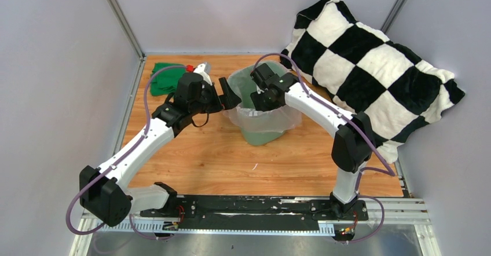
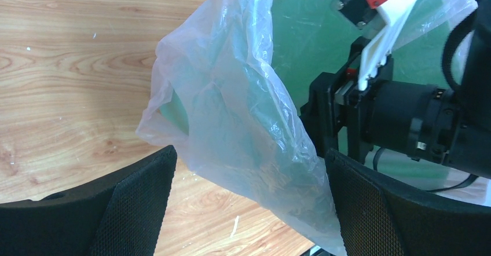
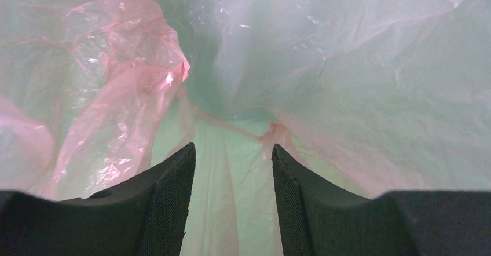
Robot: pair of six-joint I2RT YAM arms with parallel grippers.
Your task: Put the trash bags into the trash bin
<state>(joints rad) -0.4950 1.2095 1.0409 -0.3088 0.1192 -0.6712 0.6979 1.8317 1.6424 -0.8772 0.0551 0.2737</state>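
Observation:
The mint-green trash bin (image 1: 263, 133) stands mid-table. The pale-pink translucent trash bag (image 1: 272, 117) lines it and hangs over its rim. My left gripper (image 1: 230, 97) is at the bin's left rim. In the left wrist view it (image 2: 250, 154) is wide open, with a hanging fold of the bag (image 2: 243, 111) between its fingers but not pinched. My right gripper (image 1: 257, 101) reaches down inside the bin. In the right wrist view it (image 3: 233, 147) is open and empty, with crinkled bag film (image 3: 116, 94) all around it over the green walls.
A black-and-white checkered cushion (image 1: 370, 70) leans at the back right, close to the bin. A small dark green folded cloth (image 1: 167, 77) lies at the back left. My right arm's wrist (image 2: 405, 117) shows close by in the left wrist view.

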